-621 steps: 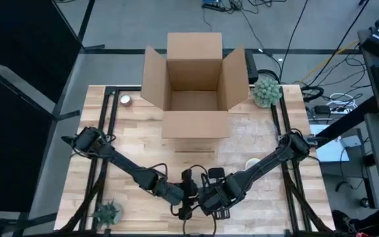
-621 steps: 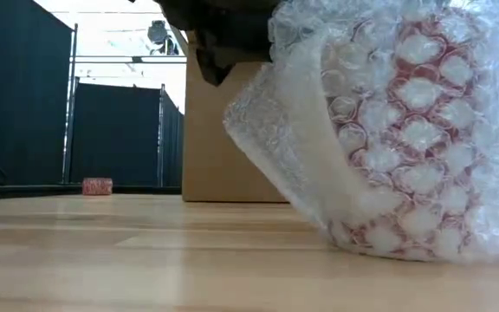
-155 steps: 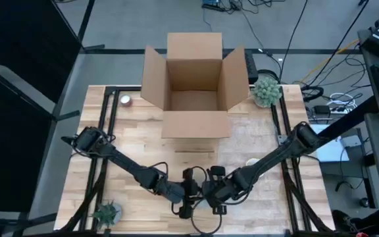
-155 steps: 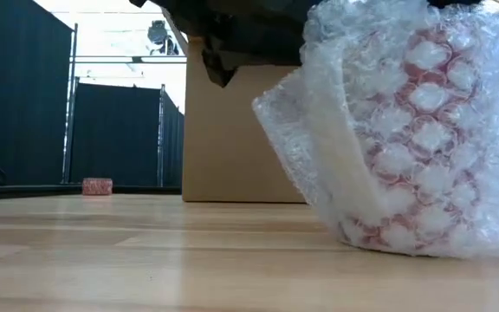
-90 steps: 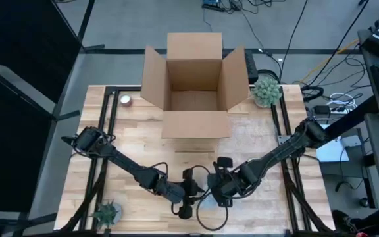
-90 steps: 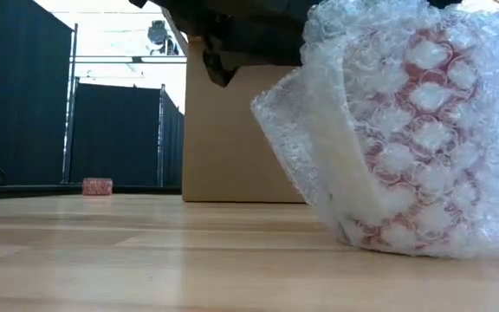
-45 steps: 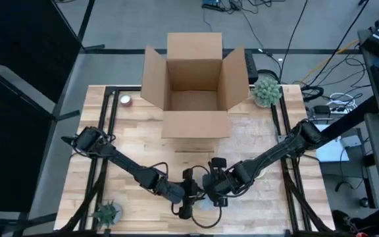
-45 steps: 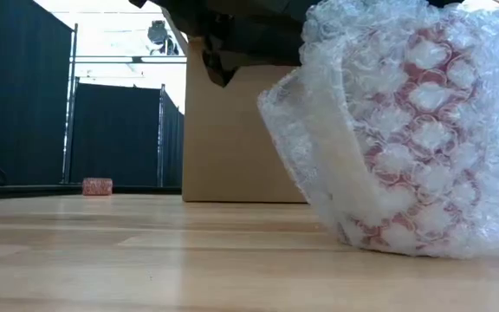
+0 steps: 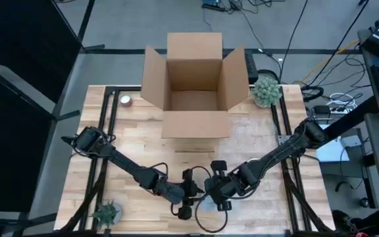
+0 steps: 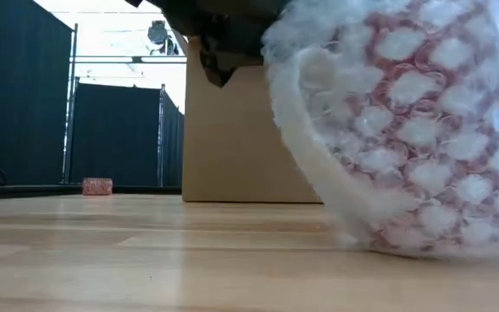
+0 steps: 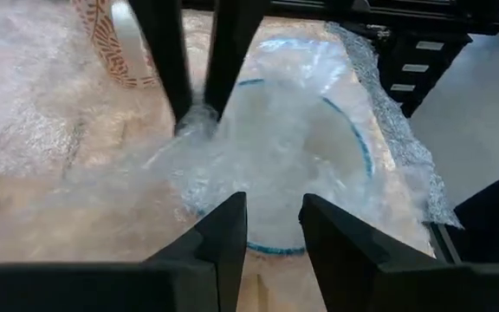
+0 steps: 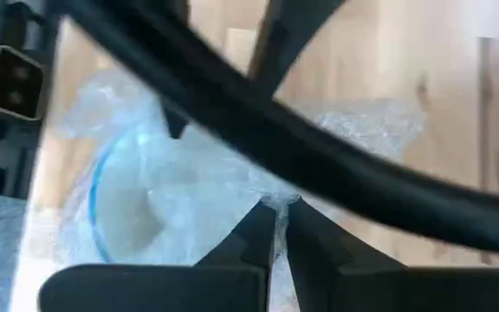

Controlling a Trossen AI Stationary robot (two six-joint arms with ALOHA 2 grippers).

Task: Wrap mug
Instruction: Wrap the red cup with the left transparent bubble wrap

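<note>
The mug (image 10: 414,130), red-patterned with a blue rim (image 11: 353,130), stands near the table's near edge under clear bubble wrap (image 11: 267,147). My right gripper (image 12: 280,206) is shut on the wrap above the mug's mouth, and its two dark fingers (image 11: 180,69) also show in the left wrist view. My left gripper (image 11: 271,208) hangs open over the mug's rim from the other side, with wrap showing in the gap between its fingers. In the high view both grippers (image 9: 191,194) (image 9: 210,191) meet over the bundle. My right gripper pinches a bunched-up bit of the bubble wrap (image 11: 197,120) between its two fingertips, coming from above and pointing down over the mug's mouth. The wrap spreads slack from the pinch over the mug, which stands on the table. Whether my left gripper touches the wrap, I cannot tell.
An open cardboard box (image 9: 196,85) stands at the table's far middle. A second patterned mug (image 11: 111,43) stands just beyond my right arm, partly hidden by it. Plants (image 9: 266,91) (image 9: 107,212) sit at the far right and near left. A small red thing (image 10: 98,185) lies far left.
My right gripper has shifted slightly over the mug while staying shut on the wrap. The wrapped mug has shifted a little to the right in the low view. The loose flap at its side has been drawn in against it.
</note>
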